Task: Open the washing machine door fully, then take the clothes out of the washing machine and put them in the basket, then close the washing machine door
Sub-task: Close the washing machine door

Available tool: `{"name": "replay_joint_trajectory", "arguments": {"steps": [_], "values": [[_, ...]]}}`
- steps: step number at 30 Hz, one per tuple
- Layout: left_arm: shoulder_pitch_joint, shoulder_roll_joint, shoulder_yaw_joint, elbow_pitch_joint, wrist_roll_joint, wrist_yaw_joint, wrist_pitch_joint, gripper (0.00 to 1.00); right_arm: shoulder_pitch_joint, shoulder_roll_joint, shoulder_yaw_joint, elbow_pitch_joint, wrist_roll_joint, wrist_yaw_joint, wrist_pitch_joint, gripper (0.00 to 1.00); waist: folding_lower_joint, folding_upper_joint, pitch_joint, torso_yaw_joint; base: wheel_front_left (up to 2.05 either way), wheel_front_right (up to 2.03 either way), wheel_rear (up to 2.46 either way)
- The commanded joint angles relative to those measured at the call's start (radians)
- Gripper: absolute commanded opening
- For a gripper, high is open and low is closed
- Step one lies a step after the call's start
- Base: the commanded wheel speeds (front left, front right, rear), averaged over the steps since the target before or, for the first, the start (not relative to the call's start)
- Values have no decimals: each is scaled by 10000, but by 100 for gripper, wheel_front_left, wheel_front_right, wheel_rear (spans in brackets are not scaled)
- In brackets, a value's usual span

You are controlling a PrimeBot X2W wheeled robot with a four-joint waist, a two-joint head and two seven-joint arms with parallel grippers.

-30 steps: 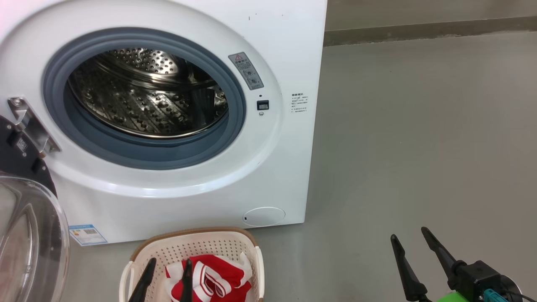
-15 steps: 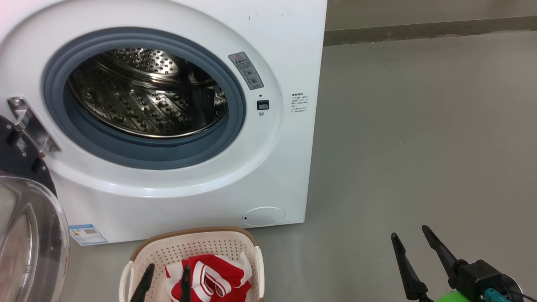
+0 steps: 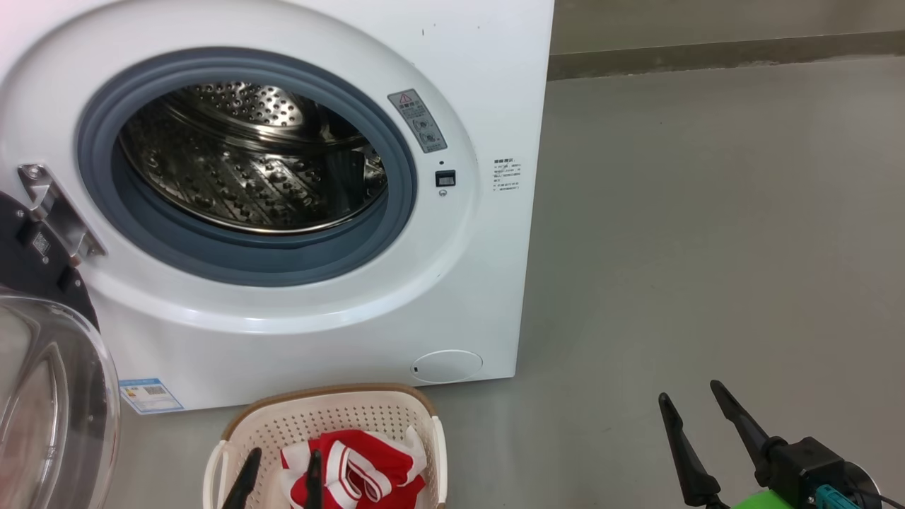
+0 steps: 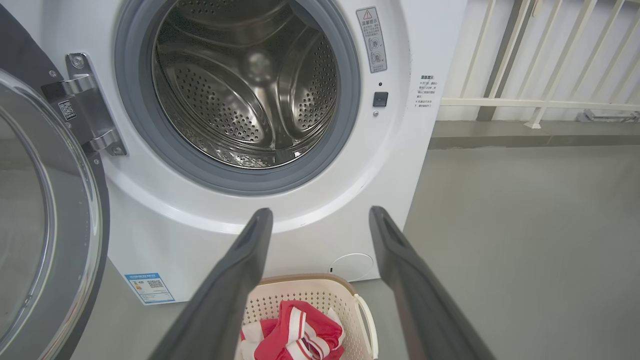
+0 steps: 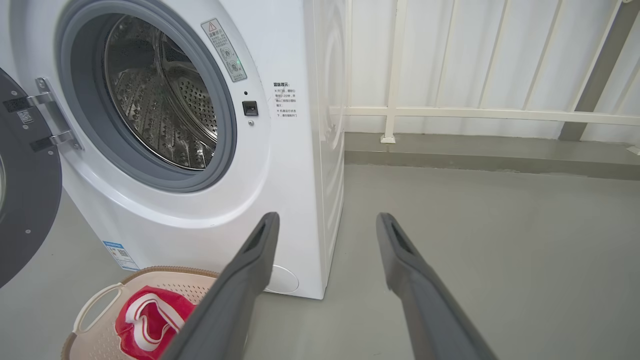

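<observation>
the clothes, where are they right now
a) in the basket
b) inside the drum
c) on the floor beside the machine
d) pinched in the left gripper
a: the red and white clothes lie inside the cream basket, which stands on the floor in front of the washing machine; the left gripper is open over them, gripping nothing.

Head camera looks down on the front of the washing machine (image 3: 466,297) from above the basket (image 3: 339,417); left wrist camera faces the drum (image 4: 240,100) squarely from low and near; right wrist camera views it obliquely from the right; all three share machine front and basket
</observation>
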Motion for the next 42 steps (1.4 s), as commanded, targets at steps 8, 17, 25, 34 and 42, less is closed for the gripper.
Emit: {"name": "replay_joint_trajectory", "arguments": {"steps": [8,17,25,34,42], "values": [[-342,119,191,-195,-68,109,-77,100,-208,-114,240,-257,12,33,-13,100,0,-1,-10,31,-5,5,0],[-350,149,114,-243,-101,142,-81,100,-204,-114,222,-257,18,33,-33,100,0,-1,-26,99,-89,89,0],[-361,191,18,-347,-170,112,-96,100,-215,-114,237,-248,57,33,-53,100,0,-1,14,122,-144,144,0],[-335,270,3,-407,-196,207,-104,100,-236,-114,183,-198,57,33,-65,100,0,-1,22,46,-39,39,0],[-327,305,-25,-433,-208,299,-99,100,-212,-114,153,-222,36,33,-71,100,0,-1,24,42,0,0,0]]}}
